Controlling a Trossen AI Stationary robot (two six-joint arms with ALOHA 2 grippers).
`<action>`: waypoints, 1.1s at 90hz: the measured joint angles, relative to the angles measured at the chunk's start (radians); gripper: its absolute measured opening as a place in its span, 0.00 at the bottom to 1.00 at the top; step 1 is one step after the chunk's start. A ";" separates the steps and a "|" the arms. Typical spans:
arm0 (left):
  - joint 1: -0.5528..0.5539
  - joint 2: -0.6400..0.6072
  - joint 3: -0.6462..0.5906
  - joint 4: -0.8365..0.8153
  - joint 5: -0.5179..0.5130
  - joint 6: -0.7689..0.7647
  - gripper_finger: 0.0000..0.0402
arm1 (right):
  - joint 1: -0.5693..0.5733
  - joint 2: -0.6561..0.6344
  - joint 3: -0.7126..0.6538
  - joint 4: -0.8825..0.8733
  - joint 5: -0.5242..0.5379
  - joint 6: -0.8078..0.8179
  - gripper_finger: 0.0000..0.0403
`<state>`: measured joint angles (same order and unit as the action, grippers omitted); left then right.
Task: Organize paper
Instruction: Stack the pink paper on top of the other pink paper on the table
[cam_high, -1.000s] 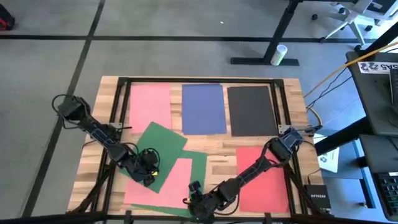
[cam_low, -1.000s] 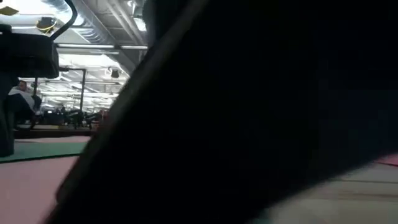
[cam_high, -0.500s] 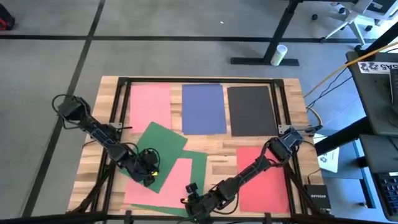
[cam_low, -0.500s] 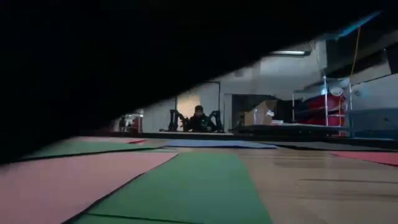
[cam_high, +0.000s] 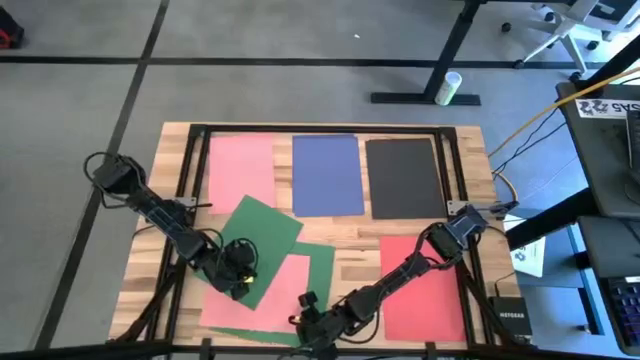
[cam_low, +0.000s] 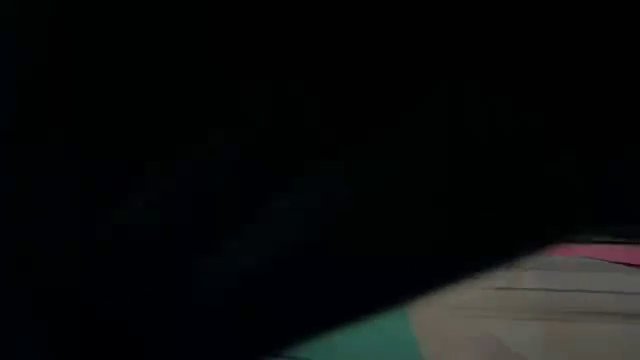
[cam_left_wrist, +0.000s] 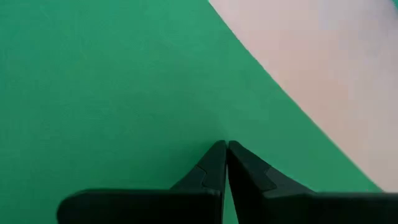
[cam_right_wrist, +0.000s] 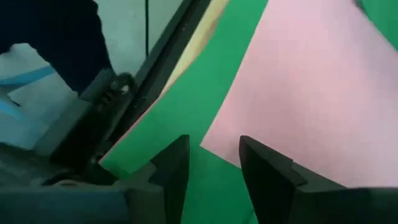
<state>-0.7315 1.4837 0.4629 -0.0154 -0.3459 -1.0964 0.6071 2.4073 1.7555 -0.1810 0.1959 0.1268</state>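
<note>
Left side first: my left gripper (cam_high: 240, 280) was down on the tilted green sheet (cam_high: 253, 238), fingers pinched together w/ only a sliver of gap in the left wrist view, tips pressed flat on the green. Not gripping an edge, more pinning or pushing, I reckoned. Just beside it lay a loose pink sheet (cam_high: 268, 290), angled, partly over a second green sheet (cam_high: 322, 262) whose lower edge poked out near the table's (cam_high: 352, 262) front rim.

Back row, tidy: pink sheet (cam_high: 242, 170) at back left, then blue sheet (cam_high: 327, 175), then black sheet (cam_high: 404, 178), each separate, squared to the frame.

Centre front: my right gripper (cam_high: 308, 322) sat low at the front edge, by the lower green's corner. Right wrist view had my fingers (cam_right_wrist: 266, 171) parted a fair way, nothing between them, the pink corner and green edge just ahead. Low view mostly blacked out by an arm, no help.

Far right: red sheet (cam_high: 423, 290) lay flat at front right, my right arm crossing over it.

Step in hand, as I judged it: sorting the messy front-left pile, green and pink overlapped. Next move prob needed the right fingers to get under or onto one sheet edge w/o dragging its neighbour, while the left held the green steady. Thin paper, hard to lift flat off wood.
</note>
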 joint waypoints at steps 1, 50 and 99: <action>0.000 0.000 0.000 0.000 0.000 0.000 0.00 | 0.000 0.000 0.001 0.000 0.000 0.000 0.33; 0.000 -0.001 0.001 0.001 0.001 0.005 0.00 | 0.002 0.004 0.066 -0.073 0.043 -0.009 0.33; -0.001 -0.002 0.001 -0.001 0.002 0.013 0.00 | 0.040 0.002 0.068 -0.123 0.010 -0.081 0.33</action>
<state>-0.7322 1.4818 0.4641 -0.0163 -0.3436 -1.0832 0.6468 2.4096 1.8233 -0.3044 0.2059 0.0458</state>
